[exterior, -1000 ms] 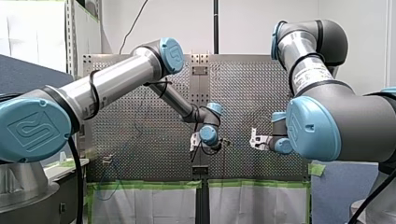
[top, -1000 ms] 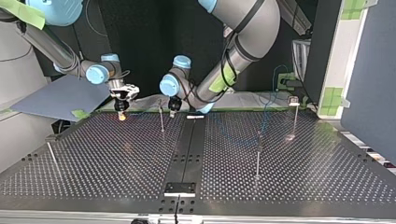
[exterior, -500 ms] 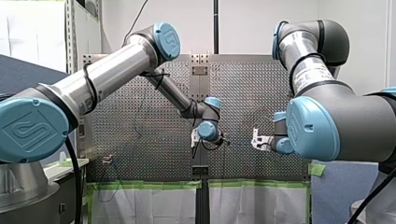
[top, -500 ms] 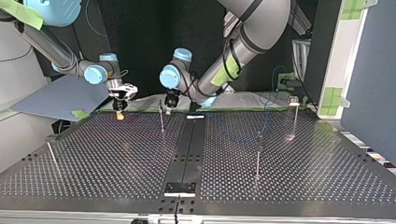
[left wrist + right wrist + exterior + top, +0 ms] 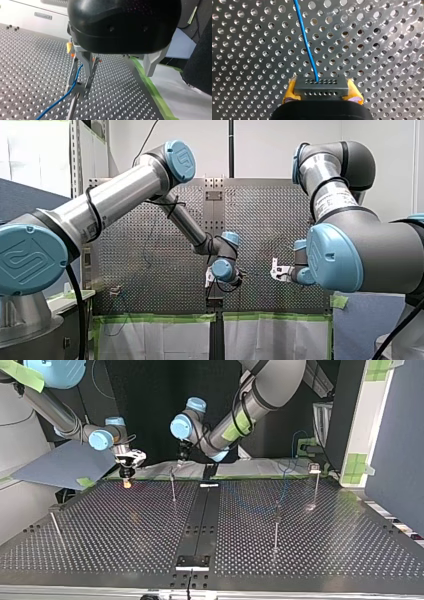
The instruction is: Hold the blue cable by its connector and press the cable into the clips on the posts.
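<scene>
A thin blue cable (image 5: 305,42) runs away over the perforated table (image 5: 374,50) from a dark connector (image 5: 321,87). My right gripper (image 5: 322,93) is shut on that connector with its yellow pads (image 5: 290,92). In the top view my right gripper (image 5: 127,479) hangs at the table's far left edge. My left gripper (image 5: 118,68) stands open with nothing between its metal fingers (image 5: 86,63). One finger is just above a clip (image 5: 78,88) on a post (image 5: 72,108), and the blue cable (image 5: 60,101) lies in that clip. In the top view my left gripper (image 5: 182,458) hovers above this post (image 5: 173,489).
Other thin posts stand on the table: one at the top view's left (image 5: 55,527), two on its right (image 5: 276,530) (image 5: 315,485). Blue cable (image 5: 286,472) trails down at the far right. Green tape (image 5: 152,92) marks the table's edge beside a white cloth.
My left gripper has risen off the post's top and drifted slightly toward the top view's left. My right gripper has barely moved.
</scene>
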### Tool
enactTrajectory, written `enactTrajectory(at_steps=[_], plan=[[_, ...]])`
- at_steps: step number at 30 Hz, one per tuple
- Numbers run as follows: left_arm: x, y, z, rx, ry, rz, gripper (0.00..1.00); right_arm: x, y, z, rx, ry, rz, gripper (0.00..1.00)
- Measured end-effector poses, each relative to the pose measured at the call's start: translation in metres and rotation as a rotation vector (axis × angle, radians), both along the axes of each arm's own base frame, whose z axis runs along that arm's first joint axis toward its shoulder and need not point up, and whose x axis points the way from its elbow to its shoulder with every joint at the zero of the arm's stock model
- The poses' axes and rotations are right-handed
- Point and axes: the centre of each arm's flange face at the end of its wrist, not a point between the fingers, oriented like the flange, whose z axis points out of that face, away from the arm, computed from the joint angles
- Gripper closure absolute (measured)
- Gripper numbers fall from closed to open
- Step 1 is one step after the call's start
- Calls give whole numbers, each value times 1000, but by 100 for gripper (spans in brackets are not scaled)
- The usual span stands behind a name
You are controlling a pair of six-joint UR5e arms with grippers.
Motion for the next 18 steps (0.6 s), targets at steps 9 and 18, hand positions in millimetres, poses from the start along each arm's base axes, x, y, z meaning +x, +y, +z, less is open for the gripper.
enactTrajectory(at_steps=[9, 18], plan=[[-4, -9, 3, -33, -42, 0, 0, 0, 0, 0, 1, 0, 1, 100], [-2, -15, 10, -65, -84, 10, 0, 0, 0, 0, -1, -3, 0, 100]])
